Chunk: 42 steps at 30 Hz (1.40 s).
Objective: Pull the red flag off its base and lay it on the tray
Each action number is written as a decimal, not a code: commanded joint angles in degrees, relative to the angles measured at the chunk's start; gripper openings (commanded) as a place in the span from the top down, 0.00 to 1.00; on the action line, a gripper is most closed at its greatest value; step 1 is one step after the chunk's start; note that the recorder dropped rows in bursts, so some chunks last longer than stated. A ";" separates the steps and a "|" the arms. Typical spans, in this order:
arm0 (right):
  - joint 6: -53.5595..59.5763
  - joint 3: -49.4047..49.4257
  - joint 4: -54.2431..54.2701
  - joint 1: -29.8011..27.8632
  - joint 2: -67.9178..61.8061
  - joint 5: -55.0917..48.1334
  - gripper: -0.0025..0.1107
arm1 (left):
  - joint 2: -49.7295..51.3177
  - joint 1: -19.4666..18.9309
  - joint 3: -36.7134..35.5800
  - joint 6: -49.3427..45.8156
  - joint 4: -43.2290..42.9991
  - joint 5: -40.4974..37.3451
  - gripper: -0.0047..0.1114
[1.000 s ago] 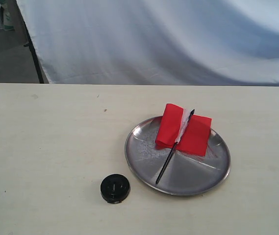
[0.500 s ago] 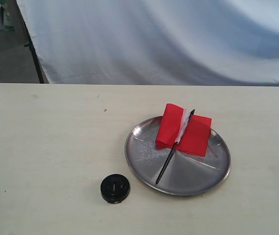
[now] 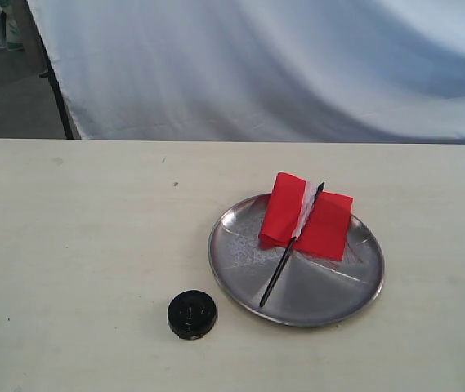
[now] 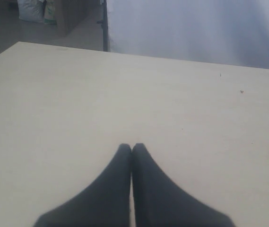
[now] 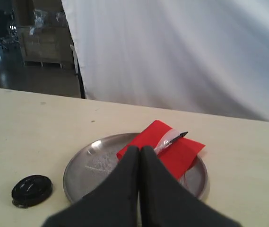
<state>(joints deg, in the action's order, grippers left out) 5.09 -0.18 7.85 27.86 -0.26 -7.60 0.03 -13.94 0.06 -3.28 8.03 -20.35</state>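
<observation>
The red flag (image 3: 324,224) lies flat on the steel tray (image 3: 240,269), its black pole (image 3: 279,278) slanting across the dish with the tip over the far rim. The round black base (image 3: 191,314) stands alone on the table, just off the tray's near left edge. Neither arm shows in the exterior view. In the right wrist view my right gripper (image 5: 140,149) is shut and empty, held back from the tray (image 5: 84,170) with the flag (image 5: 184,152) beyond its tips and the base (image 5: 31,190) off to one side. My left gripper (image 4: 132,147) is shut and empty over bare tabletop.
A white cloth backdrop (image 3: 297,65) hangs behind the table's far edge. A black stand leg (image 3: 56,90) and floor clutter sit at the back left. Bare pale tabletop (image 3: 77,245) stretches left of the base and tray.
</observation>
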 commanded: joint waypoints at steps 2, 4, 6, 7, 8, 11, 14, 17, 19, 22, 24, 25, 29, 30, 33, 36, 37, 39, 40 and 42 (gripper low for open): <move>0.31 0.18 -0.08 0.21 0.26 -5.63 0.98 | -0.03 -0.03 -0.06 0.26 -0.46 0.16 0.96; 0.80 0.18 -0.45 0.21 0.26 -8.40 0.98 | -0.03 -0.03 -0.06 0.26 -0.46 0.16 0.96; 1.64 0.18 -0.98 0.21 0.26 -11.15 0.98 | -0.03 -0.03 -0.06 0.26 -0.46 0.16 0.96; 2.28 0.18 -0.97 0.21 0.26 -11.54 0.98 | -0.03 -0.03 -0.06 0.26 -0.46 0.16 0.96; 2.73 0.18 -0.97 0.21 0.26 -11.41 0.98 | -0.03 -0.03 -0.06 0.26 -0.46 0.16 0.96; 3.37 0.18 -0.97 0.21 0.26 -11.30 0.98 | -0.03 -0.03 -0.06 0.26 -0.46 0.16 0.96; 3.60 0.18 -0.97 -0.73 0.26 -11.30 0.98 | -0.03 -0.03 -0.06 0.26 -0.46 0.16 0.96; 3.85 0.18 -0.97 -4.69 0.26 -11.30 0.98 | -0.03 -0.03 -0.06 0.26 -0.46 0.16 0.96; 3.85 0.18 -0.85 -8.01 0.26 -11.30 0.98 | -0.03 -0.03 -0.06 0.26 -0.46 0.16 0.96; 3.41 0.18 0.49 -12.14 0.26 -12.02 0.98 | -0.03 -0.03 -0.06 0.26 -0.46 0.16 0.96; 3.10 0.18 0.62 -13.39 0.26 -12.14 0.98 | -0.03 -0.03 -0.06 0.26 -0.46 0.16 0.96; 3.10 0.18 0.62 -13.70 0.26 -12.14 0.98 | -0.03 -0.03 -0.06 0.26 -0.46 0.16 0.96; 3.34 0.18 0.62 -13.72 0.26 -12.14 0.98 | -0.03 -0.03 -0.06 0.26 -0.46 0.16 0.96; 3.34 0.18 0.62 -13.72 0.26 -12.14 0.98 | -0.03 -0.03 -0.06 0.26 -0.46 0.16 0.96; 3.34 0.18 0.62 -13.72 0.26 -12.14 0.98 | -0.03 -0.03 -0.06 0.26 -0.46 0.16 0.96; 3.34 0.18 0.62 -13.72 0.26 -12.14 0.98 | -0.03 -0.03 -0.06 0.26 -0.46 0.16 0.96; 3.34 0.18 0.62 -13.72 0.26 -12.14 0.98 | -0.03 -0.03 -0.06 0.26 -0.46 0.16 0.96; 3.34 0.18 0.62 -13.72 0.26 -12.14 0.98 | -0.03 -0.03 -0.06 0.26 -0.46 0.16 0.96; 3.34 0.18 0.62 -13.72 0.26 -12.14 0.98 | -0.03 -0.03 -0.06 0.26 -0.46 0.16 0.96; 3.34 0.18 0.62 -13.72 0.26 -12.14 0.98 | -0.03 -0.03 -0.06 0.26 -0.46 0.16 0.96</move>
<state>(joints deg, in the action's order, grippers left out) 8.39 -0.18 8.27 14.48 -0.26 -19.95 0.03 -13.94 0.06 -3.28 8.03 -20.35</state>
